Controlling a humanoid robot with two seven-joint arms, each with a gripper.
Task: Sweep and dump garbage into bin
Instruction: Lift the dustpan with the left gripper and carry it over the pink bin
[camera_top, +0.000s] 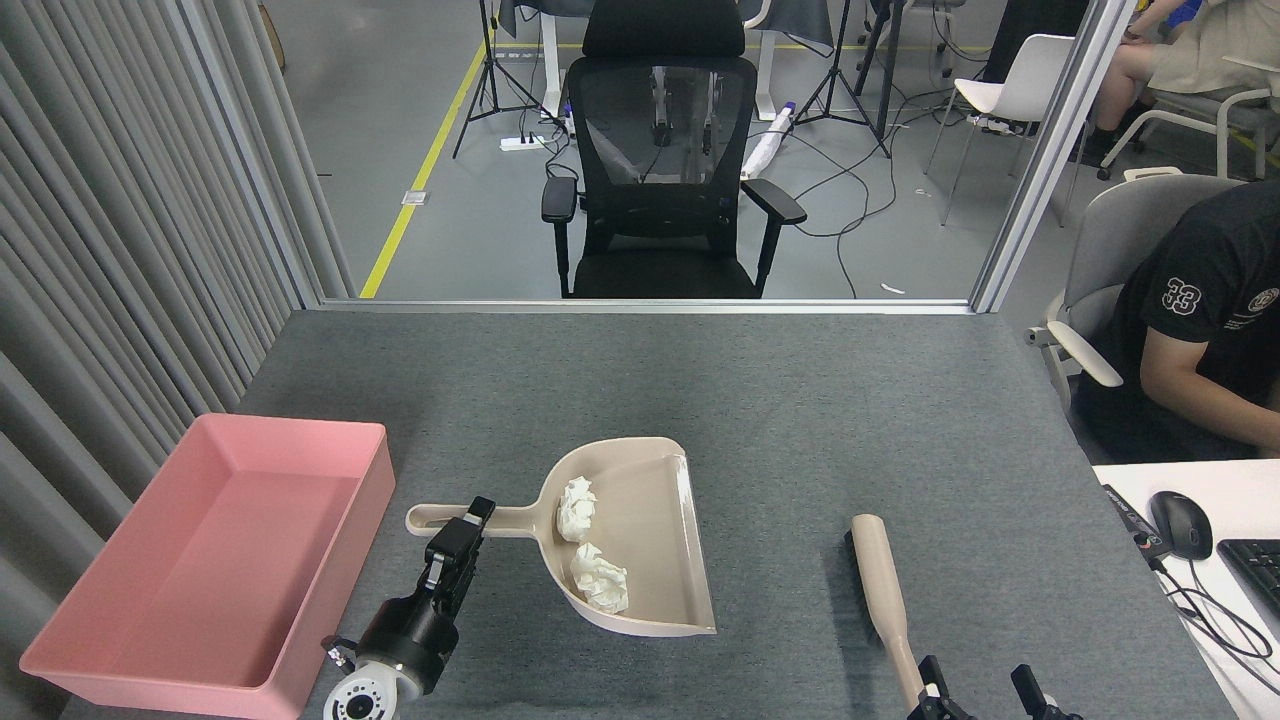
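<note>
Two crumpled white wads of garbage lie in the back of a beige dustpan. My left gripper is shut on the dustpan's handle and holds the pan just above the grey table, its open mouth facing right. The pink bin stands at the left edge of the table, a short way left of the handle, with nothing in it. At the bottom right, my right gripper stands open, its left finger beside the end of the beige brush, which lies on the table.
The grey felt table stretches back to a glass partition. A grey curtain hangs along the left side. A seated person and a white desk with a mouse are at the right.
</note>
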